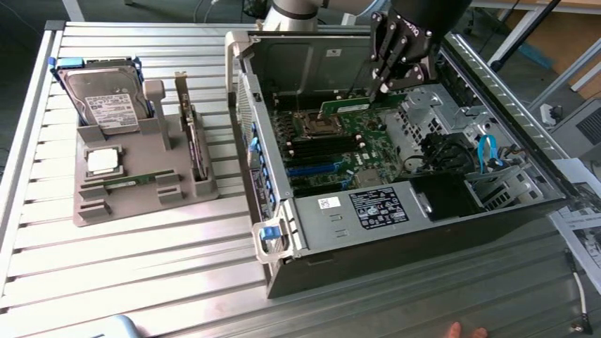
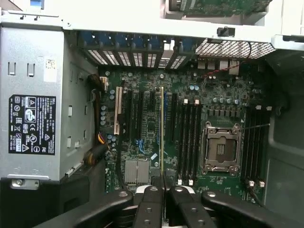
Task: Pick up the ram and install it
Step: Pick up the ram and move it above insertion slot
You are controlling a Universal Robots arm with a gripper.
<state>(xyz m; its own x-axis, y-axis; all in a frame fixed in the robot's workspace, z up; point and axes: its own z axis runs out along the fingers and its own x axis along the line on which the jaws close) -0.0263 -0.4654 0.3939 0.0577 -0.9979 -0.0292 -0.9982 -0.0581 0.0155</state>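
Observation:
My gripper (image 1: 381, 91) hangs inside the open computer case (image 1: 281, 239), shut on the ram (image 1: 359, 108), a thin green strip held above the motherboard (image 1: 329, 158). In the wrist view the ram (image 2: 162, 128) shows edge-on as a narrow line running out from between the black fingers (image 2: 151, 202) of the gripper (image 2: 164, 184). It sits above the board, just beside the row of black memory slots (image 2: 187, 142) next to the processor socket (image 2: 221, 149). The ram is apart from the board.
A grey holder (image 1: 94, 211) on the exterior view's left carries a hard drive (image 1: 108, 102), a silver processor chip (image 1: 103, 160), an upright dark expansion card (image 1: 194, 141) and a small green strip (image 1: 131, 182). The power supply (image 2: 33, 123) and case walls hem in the board. A person's fingertips (image 1: 466, 329) show at the table's near edge.

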